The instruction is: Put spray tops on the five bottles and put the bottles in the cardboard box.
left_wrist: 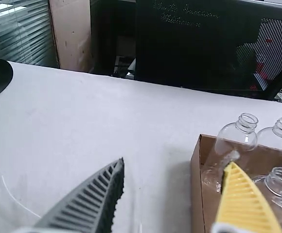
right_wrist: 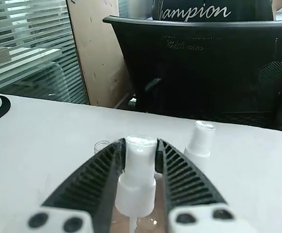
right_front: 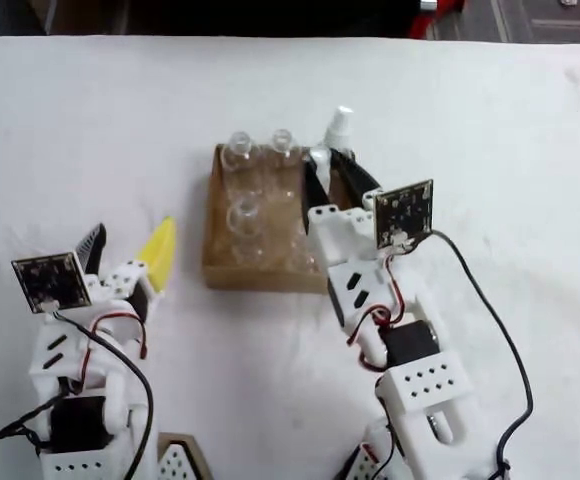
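A cardboard box (right_front: 213, 228) sits mid-table with several clear, topless bottles (right_front: 242, 215) standing in it. Over the box's far right corner, my right gripper (right_front: 328, 168) is shut on a white spray top (right_front: 320, 157). In the right wrist view the same spray top (right_wrist: 138, 179) stands upright between the black fingers (right_wrist: 99, 167) of the right gripper (right_wrist: 140, 143). A second spray top (right_front: 340, 125) (right_wrist: 199, 138) stands on a bottle in the box's far right corner. My left gripper (right_front: 128, 240) (left_wrist: 175, 167) rests open left of the box, holding nothing, and its view shows the box (left_wrist: 199, 170) and bottles (left_wrist: 238, 138).
White cloth covers the table (right_front: 90, 130), with wide free room on the left and far side. A black cable (right_front: 500, 340) trails right of the right arm. A cardboard piece (right_front: 185, 450) lies at the near edge. A black chair (right_wrist: 204, 63) stands behind the table.
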